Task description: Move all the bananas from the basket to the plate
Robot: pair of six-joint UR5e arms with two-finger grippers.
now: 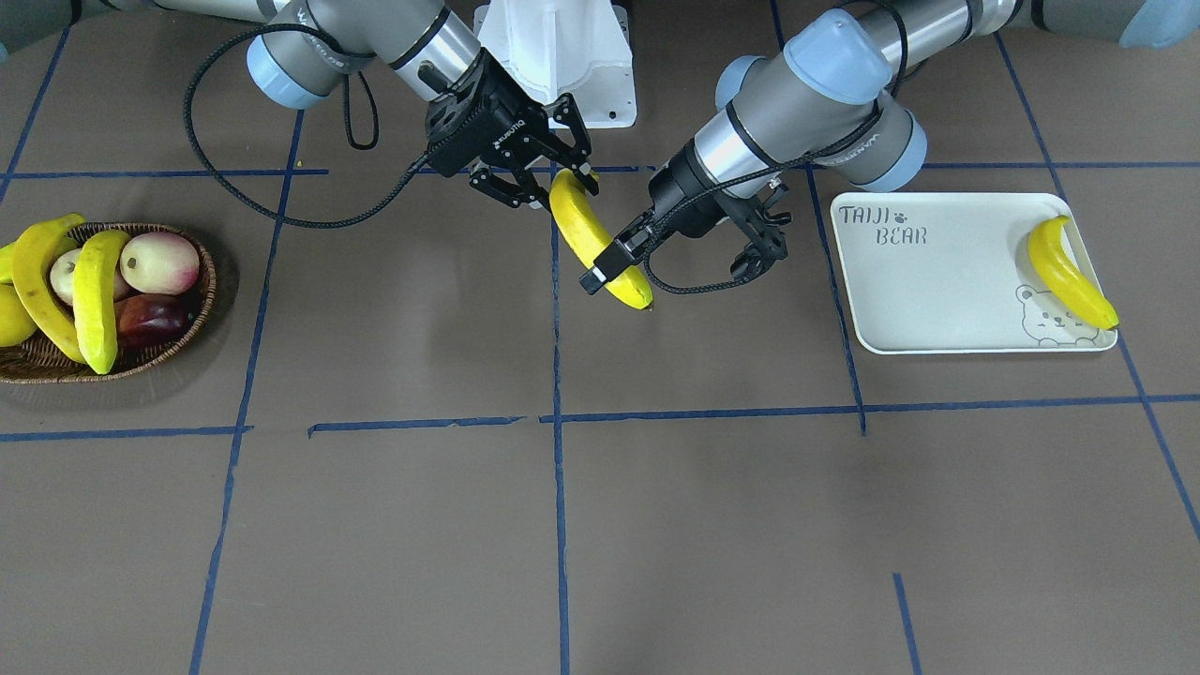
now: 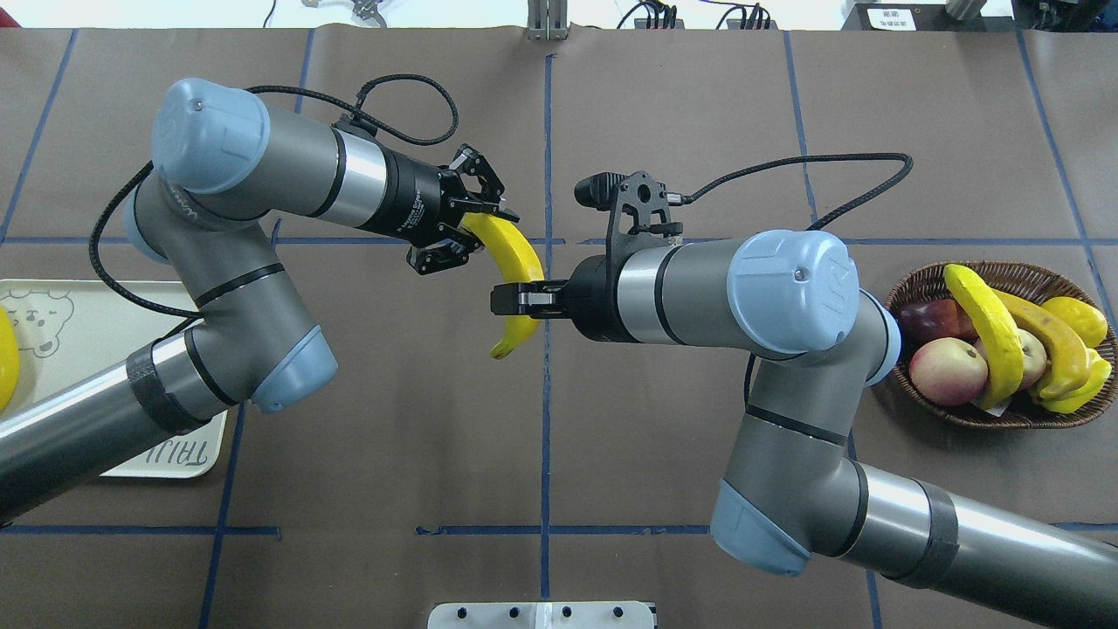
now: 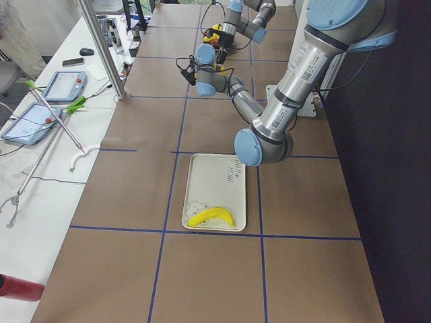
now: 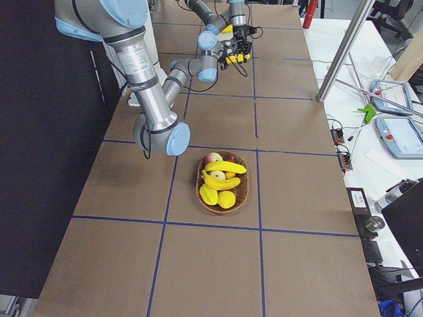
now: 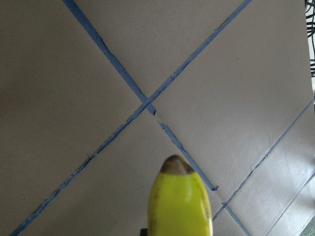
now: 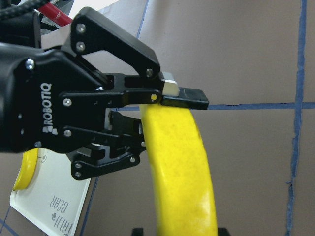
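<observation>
Banana [image 1: 583, 234] midair | long axis spans right end effector [image 2: 507, 299] to left end effector [image 2: 491, 231] | left clenched on it, right letting go | plate [image 1: 937, 281] nearer left

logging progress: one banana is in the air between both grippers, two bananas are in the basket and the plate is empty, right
Not empty: the front-facing view shows one banana lying on the plate. The rest holds: the held banana is between the left gripper and right gripper, and two bananas sit in the basket.
</observation>
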